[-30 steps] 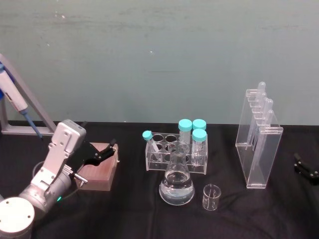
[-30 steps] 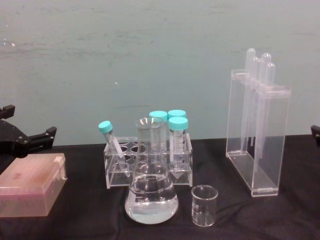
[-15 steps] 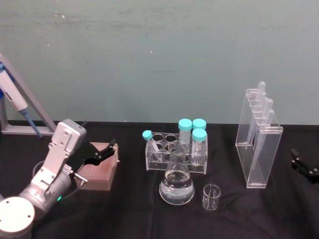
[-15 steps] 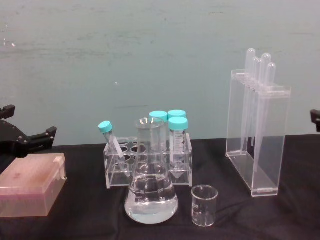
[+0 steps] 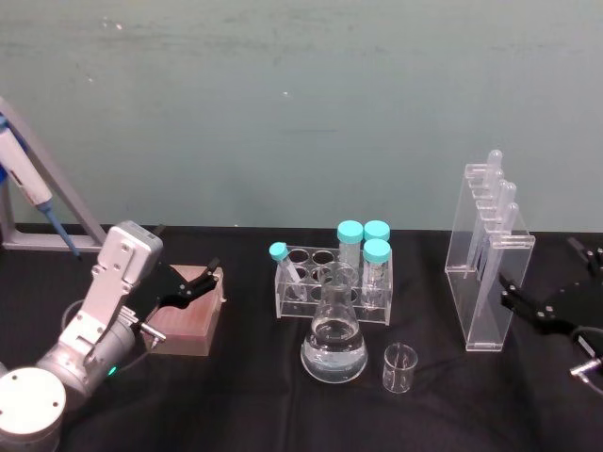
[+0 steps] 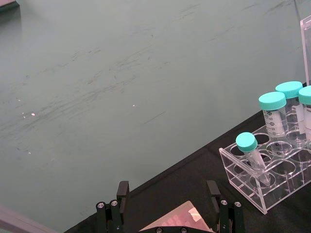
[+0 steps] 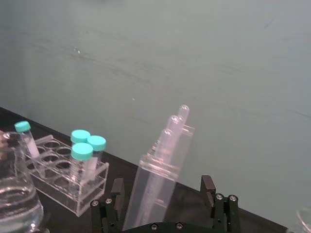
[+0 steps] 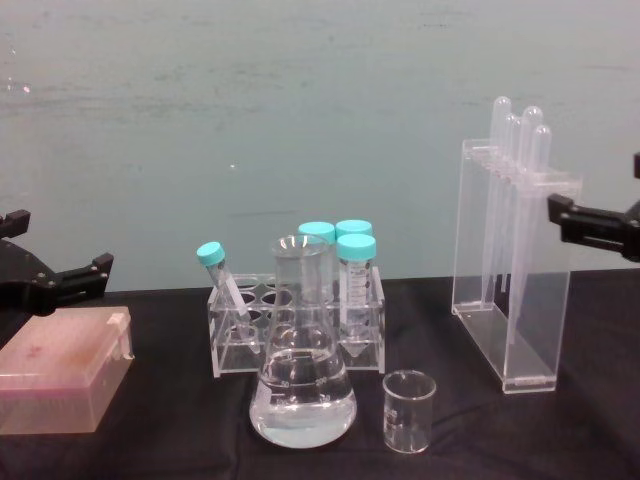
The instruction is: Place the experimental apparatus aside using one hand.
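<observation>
The pipette stand (image 5: pixel 488 273) is upright on the right of the bench (image 5: pixel 236 395), set back from the beaker (image 5: pixel 399 367). The flask (image 5: pixel 334 350) of clear liquid sits just left of that beaker, in front of the tube rack (image 5: pixel 332 287). The right end effector (image 5: pixel 537 266) hangs just right of the stand — jaws wide, holding nothing, one tip close to the stand's side. The left end effector (image 6: pixel 167 190) hovers wide open over a pink box (image 5: pixel 188 318) — far left.
</observation>
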`<state>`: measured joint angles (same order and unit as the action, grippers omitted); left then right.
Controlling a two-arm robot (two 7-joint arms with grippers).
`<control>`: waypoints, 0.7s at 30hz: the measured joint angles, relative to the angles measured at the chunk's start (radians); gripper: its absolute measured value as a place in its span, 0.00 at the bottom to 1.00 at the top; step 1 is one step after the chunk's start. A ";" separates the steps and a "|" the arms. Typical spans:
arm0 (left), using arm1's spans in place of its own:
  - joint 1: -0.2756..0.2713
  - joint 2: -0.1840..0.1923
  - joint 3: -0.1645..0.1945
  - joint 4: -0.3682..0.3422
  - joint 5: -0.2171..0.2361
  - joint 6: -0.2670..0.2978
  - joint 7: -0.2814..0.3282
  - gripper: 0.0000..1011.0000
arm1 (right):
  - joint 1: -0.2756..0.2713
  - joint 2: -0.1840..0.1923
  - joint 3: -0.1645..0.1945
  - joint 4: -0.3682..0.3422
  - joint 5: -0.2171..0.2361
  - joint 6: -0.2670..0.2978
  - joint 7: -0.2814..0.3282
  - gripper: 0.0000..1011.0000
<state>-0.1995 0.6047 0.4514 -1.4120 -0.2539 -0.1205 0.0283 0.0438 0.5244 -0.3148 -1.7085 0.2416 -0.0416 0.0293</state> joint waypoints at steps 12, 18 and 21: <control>0.000 0.000 0.000 0.000 0.000 0.000 0.000 0.99 | -0.001 -0.070 0.006 -0.001 -0.049 -0.012 -0.028 0.99; 0.000 0.000 0.000 0.000 0.000 0.000 0.000 0.99 | -0.003 -0.115 0.018 0.015 -0.060 -0.022 -0.047 0.99; 0.000 0.000 0.000 0.000 0.000 0.000 0.000 0.99 | -0.001 -0.138 0.022 0.024 -0.062 -0.030 -0.050 0.99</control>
<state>-0.1995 0.6047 0.4514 -1.4120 -0.2539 -0.1205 0.0283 0.0425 0.3862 -0.2924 -1.6843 0.1800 -0.0712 -0.0204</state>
